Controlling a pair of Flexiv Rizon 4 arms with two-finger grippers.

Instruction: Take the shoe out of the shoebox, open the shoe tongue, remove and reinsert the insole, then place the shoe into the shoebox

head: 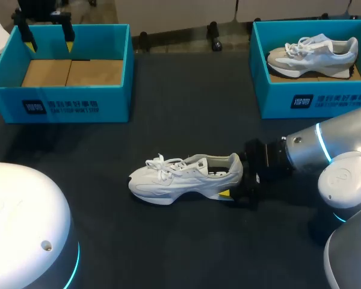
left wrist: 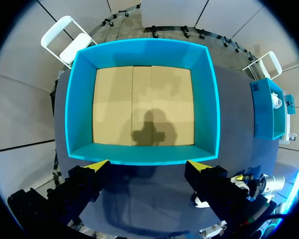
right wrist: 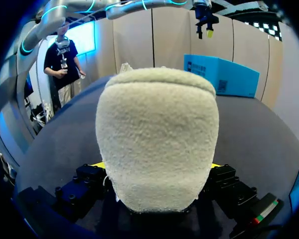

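Centrally, right claw (head: 233,182) grips shoe (head: 180,177) by heel; left claw (left wrist: 148,165) gapes over shoebox (left wrist: 217,109) edge.

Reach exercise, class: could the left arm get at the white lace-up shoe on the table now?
Probably yes: the right tool holds the white lace-up shoe by its heel; toe and laces lie uncovered.

Bare dark table (head: 186,102) open across frame's centre and left; white lace-up shoe (head: 180,176), right gripper (head: 237,179) clamping its heel, blocks centre-right
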